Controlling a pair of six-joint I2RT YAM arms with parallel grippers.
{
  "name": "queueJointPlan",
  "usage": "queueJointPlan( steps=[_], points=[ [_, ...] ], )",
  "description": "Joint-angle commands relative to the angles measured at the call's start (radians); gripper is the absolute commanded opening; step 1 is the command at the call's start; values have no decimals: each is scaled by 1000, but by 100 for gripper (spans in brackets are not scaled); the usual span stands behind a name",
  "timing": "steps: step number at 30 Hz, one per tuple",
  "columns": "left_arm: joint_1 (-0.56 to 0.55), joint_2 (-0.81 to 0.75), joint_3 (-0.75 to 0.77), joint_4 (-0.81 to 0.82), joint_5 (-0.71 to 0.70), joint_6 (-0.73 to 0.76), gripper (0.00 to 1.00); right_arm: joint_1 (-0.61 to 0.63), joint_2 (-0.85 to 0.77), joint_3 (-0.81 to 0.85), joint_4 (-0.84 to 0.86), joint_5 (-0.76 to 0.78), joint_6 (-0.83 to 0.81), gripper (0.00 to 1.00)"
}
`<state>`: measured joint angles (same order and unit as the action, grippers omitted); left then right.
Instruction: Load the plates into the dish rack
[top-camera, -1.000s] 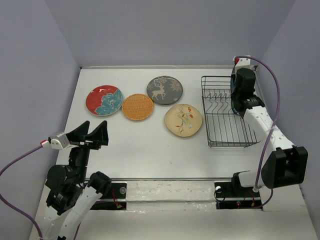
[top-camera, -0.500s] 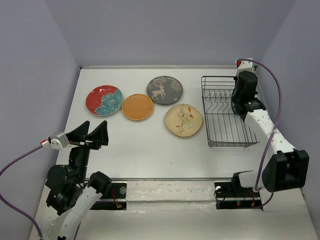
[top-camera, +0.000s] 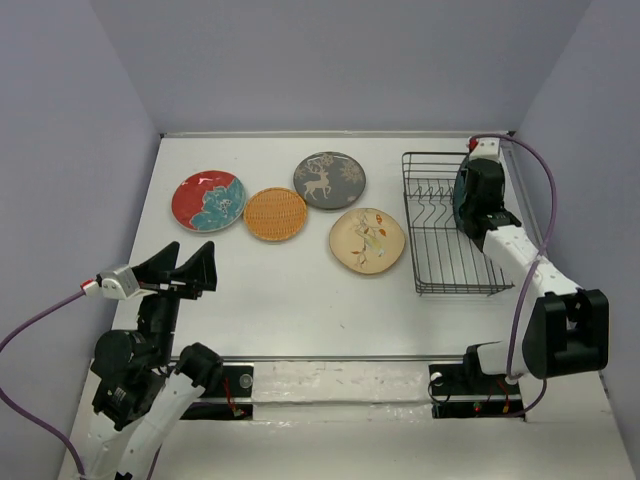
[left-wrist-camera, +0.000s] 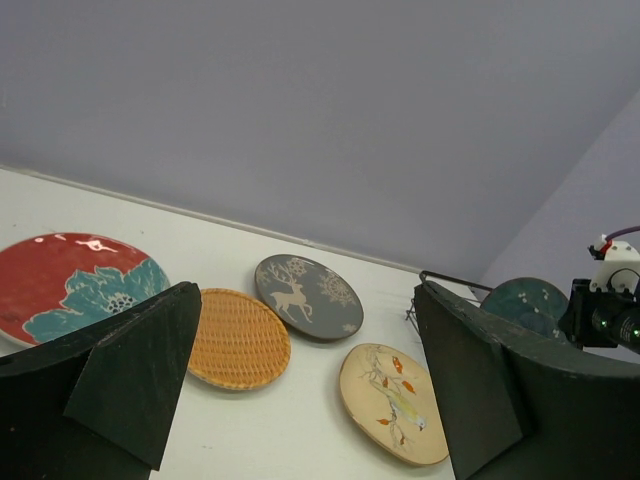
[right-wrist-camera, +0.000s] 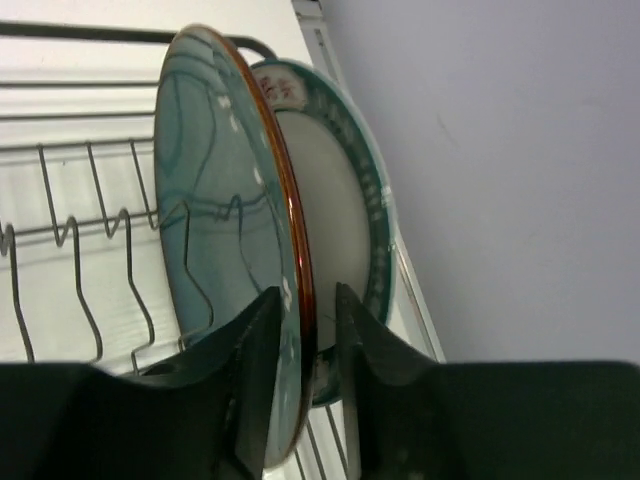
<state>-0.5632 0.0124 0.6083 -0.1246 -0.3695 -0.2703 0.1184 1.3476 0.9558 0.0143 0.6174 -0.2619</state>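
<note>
Black wire dish rack (top-camera: 455, 291) sat at right side of table (top-camera: 290, 310). Two plates stood on edge in its far-right part, side by side w/ a narrow gap: dark teal plate (right-wrist-camera: 215, 230) and, beyond it, white blue-rimmed plate (right-wrist-camera: 335, 210). Prongs on teal plate's other side were bare. Four plates lay flat on table, left of rack: red plate w/ teal flower (top-camera: 208, 200), orange woven-look plate (top-camera: 275, 214), grey deer plate (top-camera: 329, 180), cream floral plate (top-camera: 367, 240). Orange one lay just beside red and grey; contact could not be confirmed.

Right gripper (right-wrist-camera: 307, 300) straddled rim of dark teal plate, one finger on each face, jaws narrow. Whether it pinched the rim or stood just clear could not be told. Left gripper (top-camera: 188, 258) hung over near-left of table, jaws wide apart, nothing between them.

Handling, as judged: plates looked glazed, rigid, brittle, prob. moderate wt, slick surface. No give, so a pinch needs to sit square on the rim or plate may pivot. Best hold appeared to be at the edge, one finger over lip, one under. Flat plates offer little clearance beneath, so low-angle approach req'd. Chip risk at prongs and at plate-to-plate contact in rack. Est. two of six loaded.
</note>
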Motion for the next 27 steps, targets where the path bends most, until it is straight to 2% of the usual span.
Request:
queueJointPlan(
  steps=[1,6,8,11,13,18,20,22,24,27],
  points=[
    [-6,9,-7,49,3,13,99,-8,-31,-5,162,51,101,49],
    [-4,32,-7,49,3,11,99,-8,-33,72,41,111,148,77],
    [-4,37,-7,49,1,11,99,-8,-47,122,-40,114,191,79],
    [-4,49,-7,48,-5,11,99,-8,-94,211,-198,6,370,80],
    [3,67,-7,48,-6,6,99,53,-122,236,-264,-47,429,80],
    [13,133,-5,48,-5,2,99,260,-159,187,-226,-169,628,74],
    [17,156,-4,42,-5,0,99,345,-130,155,-157,-255,741,66],
    [22,190,-1,37,-8,0,99,397,-67,127,-82,-307,794,58],
    [25,219,1,31,-19,-1,99,470,-6,117,13,-314,875,47],
    [36,250,4,22,-25,-4,99,543,138,146,91,-332,981,42]
  ],
)
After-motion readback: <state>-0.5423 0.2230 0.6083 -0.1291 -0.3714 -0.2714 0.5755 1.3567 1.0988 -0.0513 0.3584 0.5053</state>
